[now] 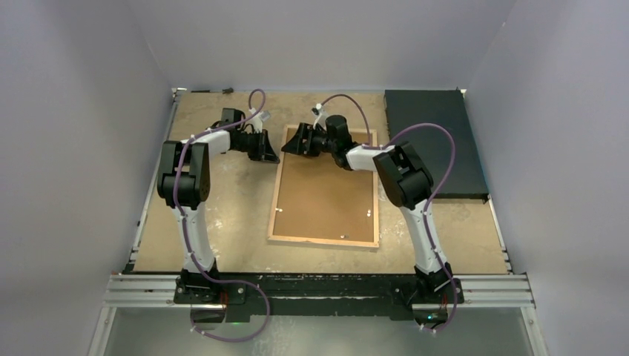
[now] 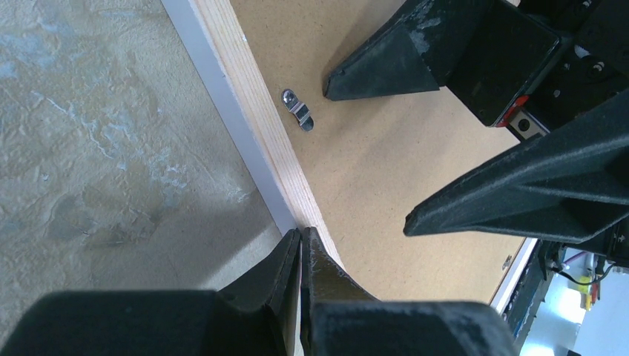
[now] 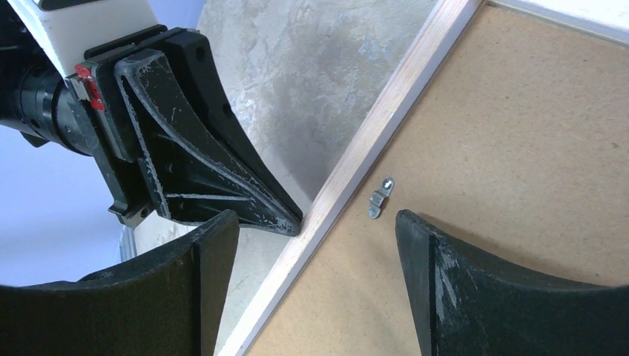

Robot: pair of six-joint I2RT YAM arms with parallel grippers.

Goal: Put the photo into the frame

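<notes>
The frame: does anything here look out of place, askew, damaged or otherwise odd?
Nothing looks damaged or spilled. The frame lies back up on the table, with the brown backing board sitting inside it. The one oddity is that no photo can be seen in any view.

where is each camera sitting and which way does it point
Top external: above and behind the robot, facing down at the table; left arm, right arm and the frame, back up, all show.
Left wrist: on the left arm, facing down along its shut left gripper at the frame's edge.
Right wrist: on the right arm, facing down past its open right gripper at that edge.
Shared: both wrist views show one clip and the other arm's gripper.
</notes>
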